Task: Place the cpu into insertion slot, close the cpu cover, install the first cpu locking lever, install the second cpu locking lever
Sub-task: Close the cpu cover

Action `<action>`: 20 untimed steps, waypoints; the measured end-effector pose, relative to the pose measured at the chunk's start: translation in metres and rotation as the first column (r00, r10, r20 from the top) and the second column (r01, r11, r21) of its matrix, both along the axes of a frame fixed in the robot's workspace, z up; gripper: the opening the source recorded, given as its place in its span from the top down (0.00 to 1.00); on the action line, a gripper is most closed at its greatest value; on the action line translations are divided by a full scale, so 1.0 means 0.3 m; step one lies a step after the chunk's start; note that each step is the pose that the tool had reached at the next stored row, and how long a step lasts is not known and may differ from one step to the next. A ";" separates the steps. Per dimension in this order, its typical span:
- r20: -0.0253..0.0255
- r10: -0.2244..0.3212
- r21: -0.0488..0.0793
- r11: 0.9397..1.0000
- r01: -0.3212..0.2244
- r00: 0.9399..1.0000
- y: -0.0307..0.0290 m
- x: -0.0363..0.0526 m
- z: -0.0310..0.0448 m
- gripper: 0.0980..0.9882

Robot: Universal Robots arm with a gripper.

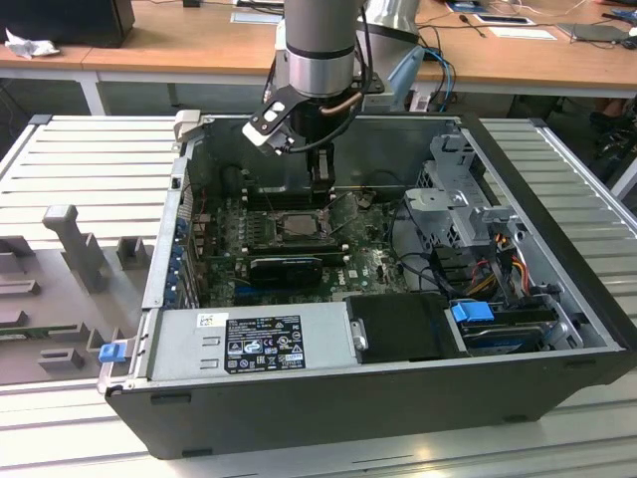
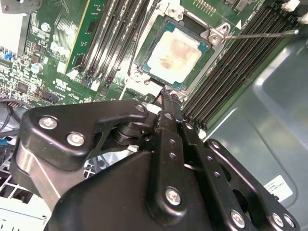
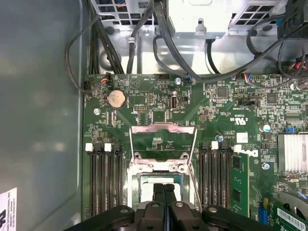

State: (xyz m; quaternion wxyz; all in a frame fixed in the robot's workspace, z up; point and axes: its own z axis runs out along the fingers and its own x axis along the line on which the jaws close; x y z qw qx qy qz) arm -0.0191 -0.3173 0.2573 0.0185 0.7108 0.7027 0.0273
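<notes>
the cpu lies flat inside the insertion slot, pale top up and square to the rim, so the placing looks done. the cpu cover is swung open off the slot on its hinge, and bare green motherboard shows through its window. the step in hand reads as closing that cover.

the gripper sits low at the hinge edge of the insertion slot. its jaws are pressed together with nothing between them, acting as one blunt finger. in the first wrist view the tips hang over the slot's edge, with the cover frame just beyond them.

to do this well, the push probably belongs on the metal frame of the cover, never on the chip. the closed tip should follow the frame's arc about the hinge rather than drive straight down, so the plate doesn't slip off and snap shut. a thin locking lever juts out from a corner of the insertion slot. it looks best left standing free, as a lever trapped under the plate would stop it seating. the memory slots flank the insertion slot closely, so sideways drift is a risk.
</notes>
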 end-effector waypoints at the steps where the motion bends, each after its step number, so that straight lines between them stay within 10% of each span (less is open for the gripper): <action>1: 0.000 0.000 0.000 1.000 0.000 1.000 0.000 0.004 0.000 0.99; 20: 0.000 0.000 0.000 1.000 0.000 1.000 0.000 0.083 0.008 0.99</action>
